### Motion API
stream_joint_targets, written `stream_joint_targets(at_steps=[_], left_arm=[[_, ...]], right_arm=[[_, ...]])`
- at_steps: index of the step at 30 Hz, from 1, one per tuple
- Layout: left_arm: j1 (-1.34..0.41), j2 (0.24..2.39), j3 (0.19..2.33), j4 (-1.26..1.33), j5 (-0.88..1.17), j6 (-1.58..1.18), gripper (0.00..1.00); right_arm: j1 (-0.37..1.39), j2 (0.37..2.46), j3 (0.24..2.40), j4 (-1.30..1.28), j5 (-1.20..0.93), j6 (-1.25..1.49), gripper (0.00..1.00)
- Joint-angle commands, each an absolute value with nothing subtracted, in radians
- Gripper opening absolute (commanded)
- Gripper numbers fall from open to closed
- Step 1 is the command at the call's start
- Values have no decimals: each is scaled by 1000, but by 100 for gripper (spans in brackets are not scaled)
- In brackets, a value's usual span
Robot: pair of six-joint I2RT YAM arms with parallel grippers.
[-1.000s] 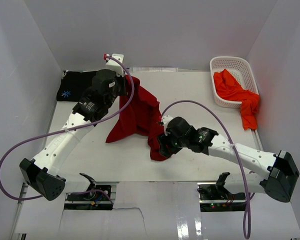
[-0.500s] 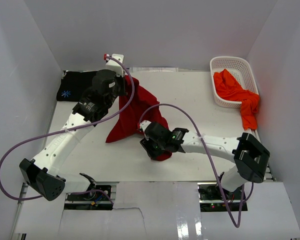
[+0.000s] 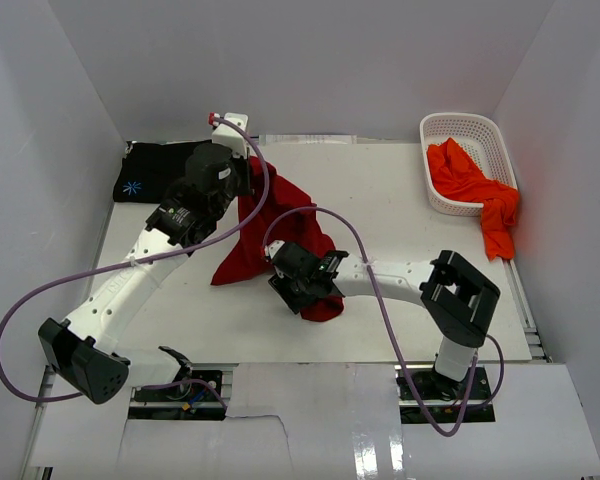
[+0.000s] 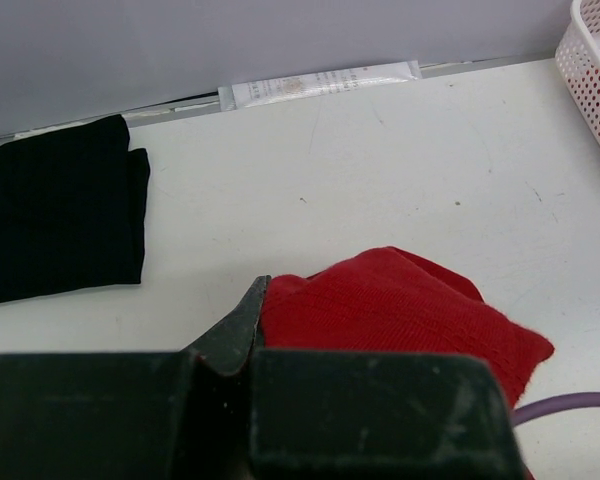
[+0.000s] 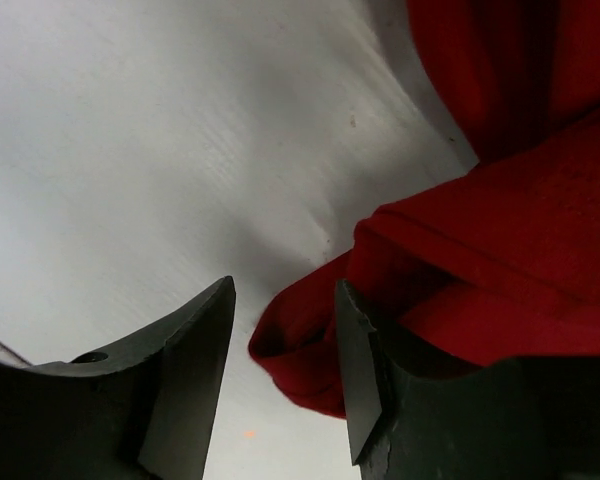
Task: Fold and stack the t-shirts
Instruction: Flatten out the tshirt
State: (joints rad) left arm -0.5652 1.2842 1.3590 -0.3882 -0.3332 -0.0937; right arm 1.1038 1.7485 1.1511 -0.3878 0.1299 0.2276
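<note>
Soft, limp dark red t-shirt is clamped by the left gripper; its bunched hem, straddled by the half-open right gripper, is judged graspable.

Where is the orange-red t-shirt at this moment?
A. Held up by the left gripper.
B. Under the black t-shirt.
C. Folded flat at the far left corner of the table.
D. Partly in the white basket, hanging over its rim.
D: in the top view the orange-red t-shirt lies partly in the white basket and spills over its near rim.
</note>
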Motion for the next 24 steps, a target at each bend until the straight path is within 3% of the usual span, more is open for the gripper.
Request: stream_joint_targets(at_steps=[1,24], left_arm=[[-566,1227,1351,-362,-347,-86,0],[-566,1204,1325,-350,-354,-81,0]], right_arm=[[1078,1762,1189,-377,159,235,51],[1051,1787,1184,-494,400,170,51]])
